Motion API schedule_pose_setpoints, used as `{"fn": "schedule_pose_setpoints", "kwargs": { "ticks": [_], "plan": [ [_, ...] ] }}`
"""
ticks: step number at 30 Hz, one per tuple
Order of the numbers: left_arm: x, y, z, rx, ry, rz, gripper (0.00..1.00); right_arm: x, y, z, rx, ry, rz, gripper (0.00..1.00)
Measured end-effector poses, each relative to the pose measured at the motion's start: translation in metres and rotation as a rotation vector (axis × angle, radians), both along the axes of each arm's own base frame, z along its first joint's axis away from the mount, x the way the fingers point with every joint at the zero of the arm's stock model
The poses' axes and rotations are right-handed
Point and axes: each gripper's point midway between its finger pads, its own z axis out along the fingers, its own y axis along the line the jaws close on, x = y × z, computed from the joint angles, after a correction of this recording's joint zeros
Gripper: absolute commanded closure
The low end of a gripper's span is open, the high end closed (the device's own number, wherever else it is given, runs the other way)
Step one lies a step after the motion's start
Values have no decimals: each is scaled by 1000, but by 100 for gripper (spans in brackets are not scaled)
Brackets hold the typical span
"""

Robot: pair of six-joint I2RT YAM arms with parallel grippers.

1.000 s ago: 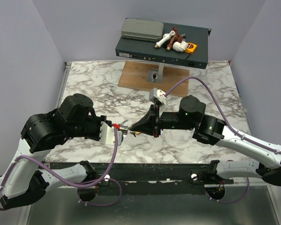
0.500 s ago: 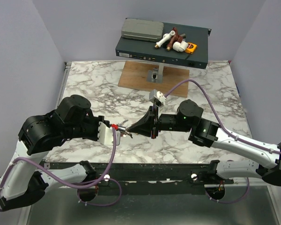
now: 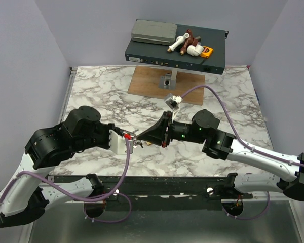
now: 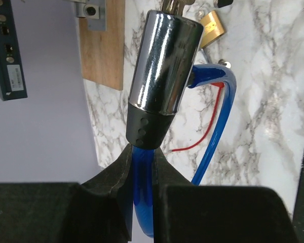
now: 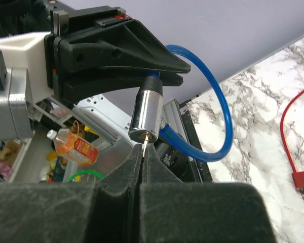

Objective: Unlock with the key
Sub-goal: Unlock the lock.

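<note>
Right gripper [image 5: 142,163], shut on the thin silver key [image 5: 143,147], has advanced to the chrome lock cylinder [image 5: 145,112] keyhole; left gripper [image 4: 142,169] clamps its blue cable [image 4: 143,202], and the key, already inserted, is being turned.

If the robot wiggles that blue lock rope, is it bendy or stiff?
Probably springy rather than floppy: the blue cable holds a round loop in mid-air instead of drooping. The shiny metal barrel looks solid, so that end is likely heavy and may swing. Its smooth chrome is probably slippery.
</note>
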Motion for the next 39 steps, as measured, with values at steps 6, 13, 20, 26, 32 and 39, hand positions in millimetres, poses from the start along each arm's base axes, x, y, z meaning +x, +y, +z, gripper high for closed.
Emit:
{"fn": "schedule_pose_setpoints", "kwargs": {
  "ticks": [6,13,20,26,32,39],
  "plan": [
    [24,-2,-1,30,-132,34,100,12,-2,-10,3,108,-80,99],
    [40,-7,12,21,-247,49,100,23,-6,-4,37,176,-152,99],
    [44,-8,24,6,-311,50,100,27,-7,4,76,239,-177,99],
    [44,-12,38,-25,-386,25,100,33,-9,16,131,291,-182,99],
    [45,-16,50,-60,-523,-8,100,40,-14,29,190,349,-176,99],
    [54,-21,67,-97,-679,12,100,40,-17,40,235,398,-152,99]
  ]
}}
